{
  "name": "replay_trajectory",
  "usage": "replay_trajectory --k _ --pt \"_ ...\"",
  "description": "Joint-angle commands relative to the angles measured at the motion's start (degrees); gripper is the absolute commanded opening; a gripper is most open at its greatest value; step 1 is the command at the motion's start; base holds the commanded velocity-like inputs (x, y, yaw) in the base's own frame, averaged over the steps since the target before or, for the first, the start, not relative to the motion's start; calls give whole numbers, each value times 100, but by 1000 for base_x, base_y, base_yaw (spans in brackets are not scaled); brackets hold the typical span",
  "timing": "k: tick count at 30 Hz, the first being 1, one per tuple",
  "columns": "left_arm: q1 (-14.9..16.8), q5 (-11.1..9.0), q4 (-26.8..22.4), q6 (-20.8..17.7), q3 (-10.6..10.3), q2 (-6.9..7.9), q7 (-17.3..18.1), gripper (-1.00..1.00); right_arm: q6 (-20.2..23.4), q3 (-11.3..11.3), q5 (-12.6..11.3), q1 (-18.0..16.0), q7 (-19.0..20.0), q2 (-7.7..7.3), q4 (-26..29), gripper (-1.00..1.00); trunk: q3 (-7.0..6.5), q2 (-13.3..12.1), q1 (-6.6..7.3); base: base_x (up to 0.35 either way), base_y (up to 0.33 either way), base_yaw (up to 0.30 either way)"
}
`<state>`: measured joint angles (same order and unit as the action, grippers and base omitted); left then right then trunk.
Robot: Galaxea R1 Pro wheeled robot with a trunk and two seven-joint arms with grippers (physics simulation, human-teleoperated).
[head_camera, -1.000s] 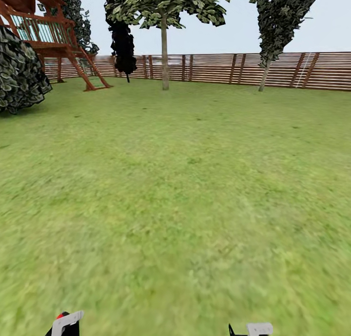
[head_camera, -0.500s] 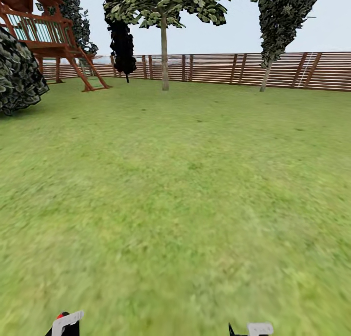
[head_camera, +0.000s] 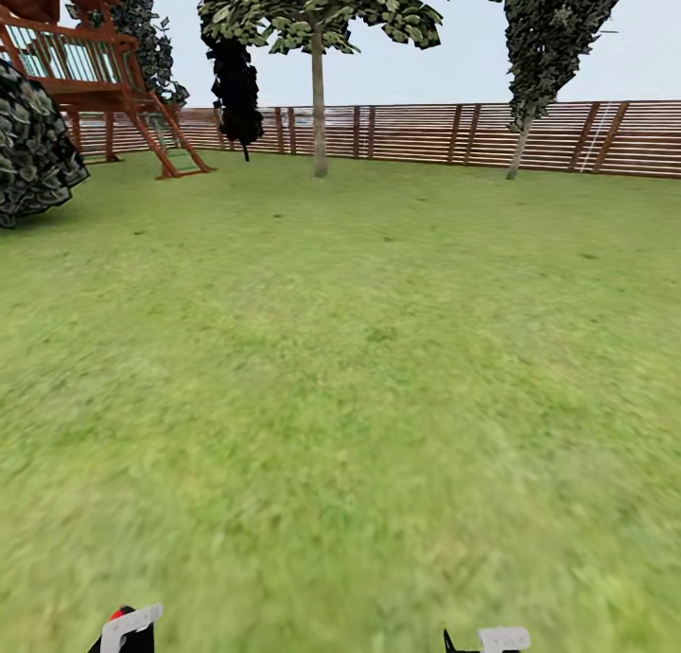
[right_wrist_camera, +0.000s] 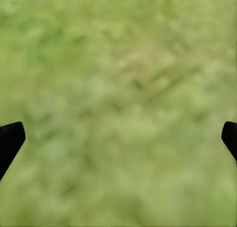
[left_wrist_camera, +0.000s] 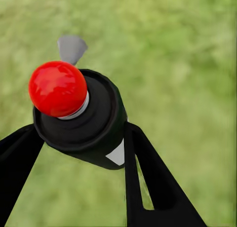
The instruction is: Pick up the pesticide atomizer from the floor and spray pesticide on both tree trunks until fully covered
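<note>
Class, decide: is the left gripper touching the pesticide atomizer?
Touching. The left wrist view shows the left gripper with both dark fingers pressed against the sides of the pesticide atomizer, no gap visible.

A wide green lawn (head_camera: pixel 359 369) stretches to a brown slatted fence (head_camera: pixel 416 132) under a pale sky. Two straight-trunked trees stand near the fence, one at centre (head_camera: pixel 319 104), another leaning at right (head_camera: pixel 519 147). A wooden playhouse (head_camera: pixel 85 76) rises at far left beside a dark round bush (head_camera: pixel 33 151). At the bottom edge, the left claw (head_camera: pixel 128 627) and right claw (head_camera: pixel 497 640) peek in, the left showing a small red tip (head_camera: pixel 116 613).
</note>
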<state>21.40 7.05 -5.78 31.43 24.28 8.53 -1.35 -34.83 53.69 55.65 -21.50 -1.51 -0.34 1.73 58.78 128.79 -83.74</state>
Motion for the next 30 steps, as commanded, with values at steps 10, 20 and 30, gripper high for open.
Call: replay_trajectory --k 10,20,30 --pt "4 60 15 21 36 -3 -14 -100 -15 45 60 -3 -16 -2 -6 100 5 2 -3 338 0 0" --pt "4 59 15 21 37 -24 -14 -100 -15 45 60 -3 -16 -2 -6 100 5 2 -3 338 0 0" --pt "4 60 15 21 37 -24 -14 -100 -15 45 60 -3 -16 -2 -6 100 5 2 -3 338 0 0"
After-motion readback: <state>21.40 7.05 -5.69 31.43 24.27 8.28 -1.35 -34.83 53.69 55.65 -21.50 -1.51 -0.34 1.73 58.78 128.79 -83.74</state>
